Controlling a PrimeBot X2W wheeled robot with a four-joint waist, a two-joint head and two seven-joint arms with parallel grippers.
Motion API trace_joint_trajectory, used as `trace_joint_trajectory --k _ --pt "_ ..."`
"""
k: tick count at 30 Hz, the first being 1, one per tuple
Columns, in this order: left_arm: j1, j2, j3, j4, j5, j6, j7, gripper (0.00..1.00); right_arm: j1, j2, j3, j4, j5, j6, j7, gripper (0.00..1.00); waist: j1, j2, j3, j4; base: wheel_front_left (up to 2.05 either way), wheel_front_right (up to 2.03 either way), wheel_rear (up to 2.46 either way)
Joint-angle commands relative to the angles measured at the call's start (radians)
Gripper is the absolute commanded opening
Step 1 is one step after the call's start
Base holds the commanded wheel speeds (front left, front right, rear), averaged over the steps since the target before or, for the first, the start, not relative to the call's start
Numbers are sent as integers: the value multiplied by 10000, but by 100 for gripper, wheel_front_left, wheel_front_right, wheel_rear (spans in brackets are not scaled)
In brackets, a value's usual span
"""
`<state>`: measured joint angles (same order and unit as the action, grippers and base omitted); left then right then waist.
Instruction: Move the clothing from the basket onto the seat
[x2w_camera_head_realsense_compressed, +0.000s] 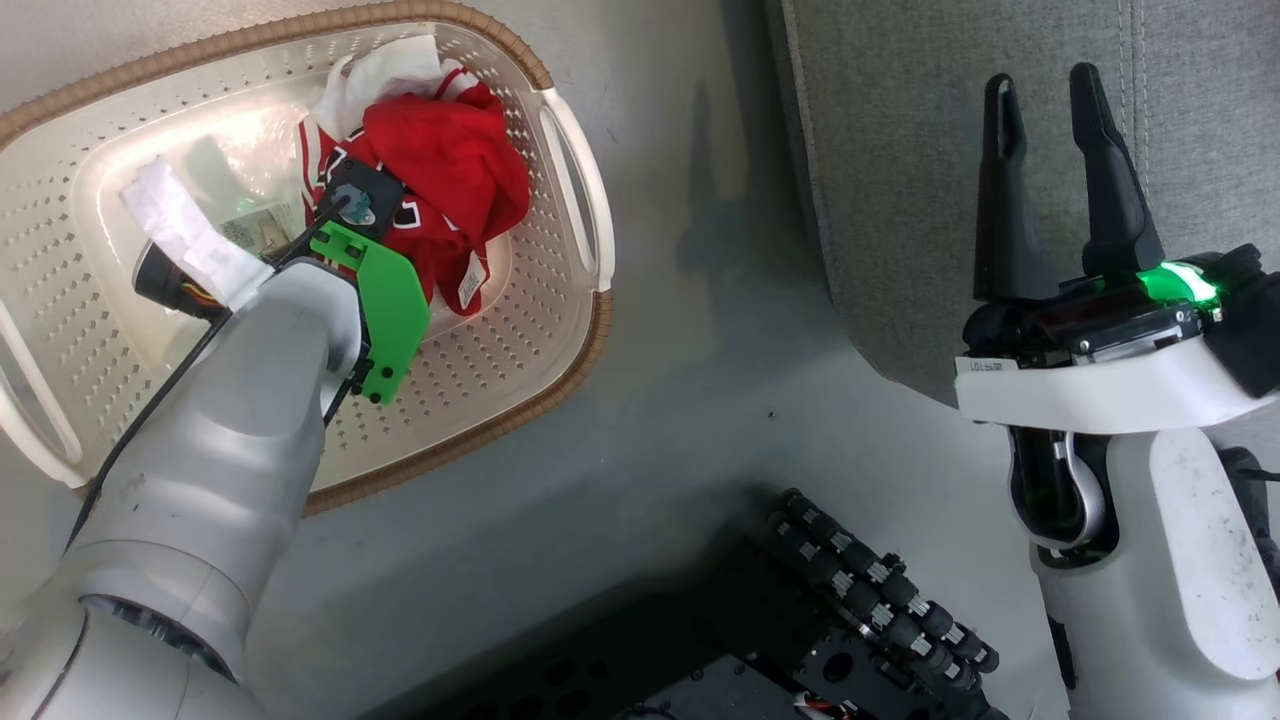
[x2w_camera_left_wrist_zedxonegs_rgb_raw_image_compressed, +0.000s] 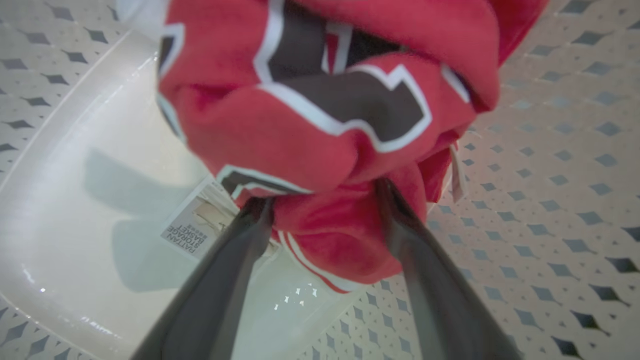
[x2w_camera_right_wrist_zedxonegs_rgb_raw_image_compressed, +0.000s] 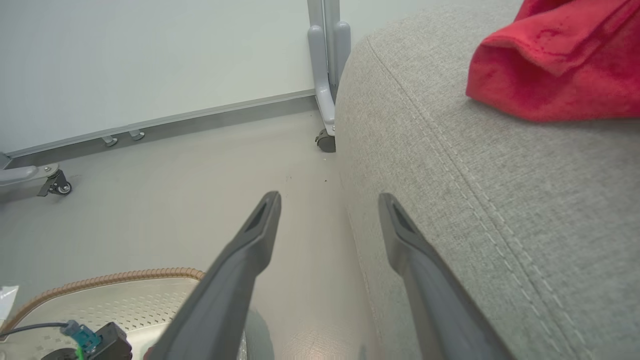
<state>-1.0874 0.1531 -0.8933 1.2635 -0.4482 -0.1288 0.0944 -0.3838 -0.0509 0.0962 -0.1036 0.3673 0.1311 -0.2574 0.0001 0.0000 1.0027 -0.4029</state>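
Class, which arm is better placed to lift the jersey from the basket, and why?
Left. The left pincer is open inside the basket, fingers either side of the jersey; the right pincer is open and empty at the seat's edge.

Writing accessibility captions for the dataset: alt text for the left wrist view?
The open left gripper straddles the lower fold of a crumpled red jersey with black-and-white lettering, inside the cream perforated basket. A label sticker lies on the basket's bottom beside the jersey.
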Motion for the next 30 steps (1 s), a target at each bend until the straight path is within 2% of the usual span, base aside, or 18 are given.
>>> trace_joint_trajectory --k 1,15,16,17,24,30 --pt "-86 7 -31 55 -108 16 106 100 102 9 15 -43 49 -7 -70 100 -1 0 3 3 0 0 0" --pt "15 -32 58 223 -430 460 1088 100 564 9 -67 -659 78 -7 108 100 -1 0 76 9 0 0 0" --pt "1 -40 66 229 -441 502 1075 46 612 9 -69 -729 88 -5 127 100 -1 0 82 9 0 0 0" --pt "5 -52 82 229 -486 514 1060 0 662 9 -73 -769 98 -7 132 100 -1 0 84 8 0 0 0" --pt "-183 -95 56 216 -511 561 293 0 755 9 -156 -871 190 -7 143 100 -1 0 89 14 0 0 0" --pt "-286 -10 18 91 -456 578 -829 0 429 10 2 -715 40 -7 55 100 -1 0 -8 29 0 0 0"
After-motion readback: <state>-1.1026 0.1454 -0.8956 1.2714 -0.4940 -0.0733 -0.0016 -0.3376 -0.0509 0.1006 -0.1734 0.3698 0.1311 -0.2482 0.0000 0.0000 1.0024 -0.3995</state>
